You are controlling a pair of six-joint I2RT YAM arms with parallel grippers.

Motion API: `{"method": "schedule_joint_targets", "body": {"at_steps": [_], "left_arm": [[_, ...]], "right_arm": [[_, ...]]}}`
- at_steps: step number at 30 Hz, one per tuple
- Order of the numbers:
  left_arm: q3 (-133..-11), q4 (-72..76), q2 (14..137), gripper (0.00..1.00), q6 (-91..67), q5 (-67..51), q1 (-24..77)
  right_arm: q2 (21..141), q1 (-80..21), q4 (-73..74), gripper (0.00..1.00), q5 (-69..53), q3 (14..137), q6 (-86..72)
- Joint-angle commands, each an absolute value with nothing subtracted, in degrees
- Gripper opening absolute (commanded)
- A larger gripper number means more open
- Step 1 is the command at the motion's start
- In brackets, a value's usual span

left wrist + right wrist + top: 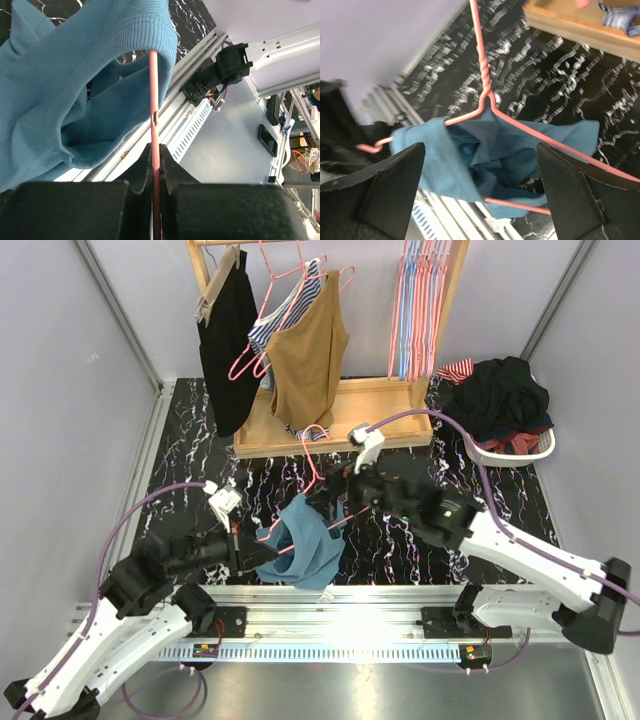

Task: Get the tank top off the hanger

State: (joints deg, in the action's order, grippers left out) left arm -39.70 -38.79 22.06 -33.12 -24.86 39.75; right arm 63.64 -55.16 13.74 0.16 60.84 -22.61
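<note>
Mid-removal, cloth not off yet. Left gripper (156, 150) is clamped shut on the pink hanger (485, 95) wire, holding it over the near middle of the bench (420, 550). Blue tank top (305, 548) hangs bunched on the hanger, a band of fabric looped over the wire. Right gripper (335, 492) is spread wide just above the fabric, holding nothing. Next, probably: grip the hanger by its neck below the hook.

A wooden clothes rack (340, 405) on the black marbled desk (180, 450) carries a black garment (228, 340), a brown tank top (308, 360) and spare hangers (420, 300), near a heaped laundry basket (540, 450).
</note>
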Motion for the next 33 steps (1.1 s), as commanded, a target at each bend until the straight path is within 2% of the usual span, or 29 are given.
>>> {"method": "schedule_joint_targets", "body": {"at_steps": [1, 5, 11, 14, 20, 24, 27, 28, 30, 32, 33], "left_arm": [[-40.2, -32.8, 23.8, 0.00, -33.4, -28.0, 40.2], [-40.7, -34.4, 24.3, 0.00, -32.6, -28.0, 40.5], [-40.9, -35.9, 24.6, 0.00, -31.6, -27.1, 40.6], [-41.0, -36.3, 24.5, 0.00, -31.4, -26.4, 40.6], [-41.0, -33.3, 25.5, 0.00, -31.7, -28.8, 40.7], [-42.4, -32.6, 26.0, 0.00, -31.8, -29.4, 40.7], [-42.9, -32.1, 26.6, 0.00, -32.0, -30.4, 40.8], [-43.1, -32.5, 26.6, 0.00, -31.7, -30.3, 40.9], [-43.5, -32.8, 26.0, 0.00, -31.4, -29.6, 40.9], [-43.6, -32.9, 25.5, 0.00, -31.4, -28.9, 40.9], [-43.9, -33.0, 25.1, 0.09, -31.1, -27.5, 40.9]], "right_arm": [[67.1, -58.6, 13.5, 1.00, 14.3, 65.4, -19.9], [71.3, -61.5, 11.7, 1.00, 23.1, 68.1, -19.0], [71.6, -61.6, 14.6, 1.00, 22.7, 71.8, -19.2], [69.6, -61.7, 17.6, 1.00, 18.1, 72.9, -19.8], [72.3, -61.6, 20.3, 0.98, 20.7, 74.3, -19.4], [76.8, -61.7, 21.1, 0.82, 20.5, 76.5, -20.6], [79.4, -61.7, 20.9, 0.39, 21.8, 77.3, -20.7], [80.0, -61.7, 22.0, 0.11, 23.6, 77.5, -21.0], [80.0, -61.6, 23.2, 0.00, 26.2, 77.9, -21.2], [79.2, -61.5, 25.6, 0.00, 30.0, 77.8, -20.0], [78.8, -61.6, 26.6, 0.00, 31.8, 77.8, -19.3]]}}
